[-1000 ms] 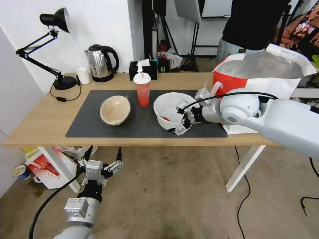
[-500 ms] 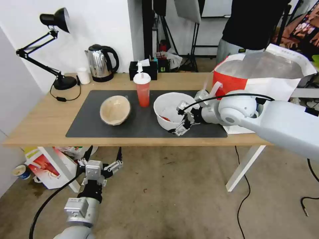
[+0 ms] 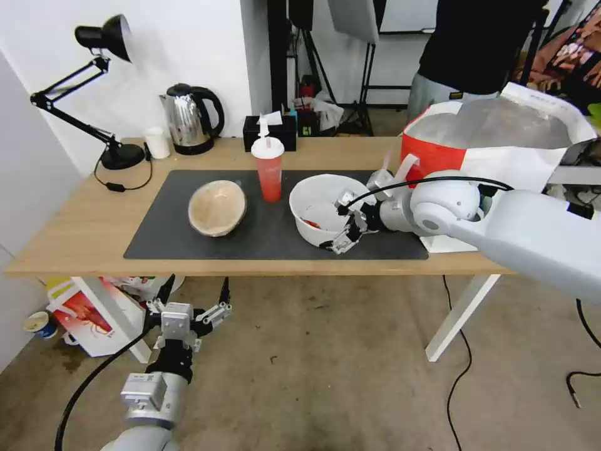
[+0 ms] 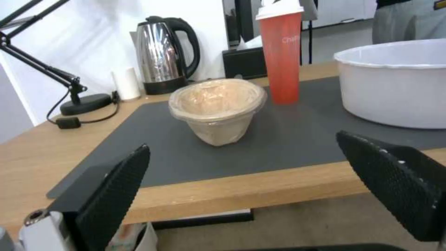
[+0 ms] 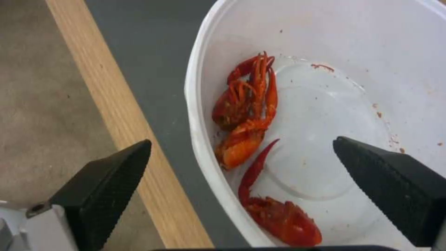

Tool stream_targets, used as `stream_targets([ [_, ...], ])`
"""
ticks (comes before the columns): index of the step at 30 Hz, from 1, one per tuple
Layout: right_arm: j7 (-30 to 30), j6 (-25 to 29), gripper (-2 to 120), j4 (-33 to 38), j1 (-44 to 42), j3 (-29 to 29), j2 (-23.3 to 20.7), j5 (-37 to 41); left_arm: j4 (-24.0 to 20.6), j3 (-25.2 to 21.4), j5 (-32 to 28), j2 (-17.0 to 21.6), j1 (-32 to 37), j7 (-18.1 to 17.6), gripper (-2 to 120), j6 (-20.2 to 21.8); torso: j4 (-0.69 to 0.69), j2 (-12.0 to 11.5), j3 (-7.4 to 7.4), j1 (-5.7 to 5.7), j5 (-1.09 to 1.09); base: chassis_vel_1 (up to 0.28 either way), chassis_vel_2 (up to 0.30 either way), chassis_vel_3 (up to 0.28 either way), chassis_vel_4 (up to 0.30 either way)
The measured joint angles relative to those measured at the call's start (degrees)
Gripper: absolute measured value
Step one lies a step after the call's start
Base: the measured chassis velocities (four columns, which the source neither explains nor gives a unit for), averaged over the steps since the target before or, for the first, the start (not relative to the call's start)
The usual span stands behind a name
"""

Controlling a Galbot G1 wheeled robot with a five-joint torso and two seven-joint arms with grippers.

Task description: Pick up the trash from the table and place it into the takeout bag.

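left hand (image 3: 188, 313), nearest the robot, hangs parked short of the front edge of the table (image 3: 75, 238), its fingers spread and holding nothing; it has not moved over the last second. on the table's dark grey mat (image 3: 263, 241), the right hand (image 3: 343, 227) sits at the near right side of the white plastic bowl (image 3: 319, 197), fingers spread wide so that one lies outside the rim and the other over the inside. compared with a second ago, this hand has sunk a little and shifted slightly right, with no closing of the fingers visible; the grasp is judged to be in preparation, not made. the right wrist view shows red crayfish shells (image 5: 248, 115) lying in the bowl's bottom, a load that could spill if the bowl is tipped. left of the bowl stand the red drink cup (image 3: 268, 168) and, farther left, the tan paper bowl (image 3: 216, 207), both untouched. at the far right, the takeout bag (image 3: 494, 141) stands open, foil lining showing. all three pieces of trash are judged still to be collected.
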Motion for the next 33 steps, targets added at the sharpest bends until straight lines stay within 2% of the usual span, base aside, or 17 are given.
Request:
stream_targets([
  [20, 0.22, 0.01, 100, -2.76, 1.05, -1.78, 2.97, -0.10, 0.00, 0.00, 0.00, 0.00, 0.00, 0.00, 100, 0.00, 0.01, 0.00, 0.00, 0.00, 0.00, 0.000, 0.000, 0.000, 0.000],
  [33, 0.12, 0.01, 100, -3.62, 0.86, -2.34, 3.05, -0.34, 0.00, 0.00, 0.00, 0.00, 0.00, 0.00, 100, 0.00, 0.00, 0.00, 0.00, 0.00, 0.00, 0.000, 0.000, 0.000, 0.000],
])
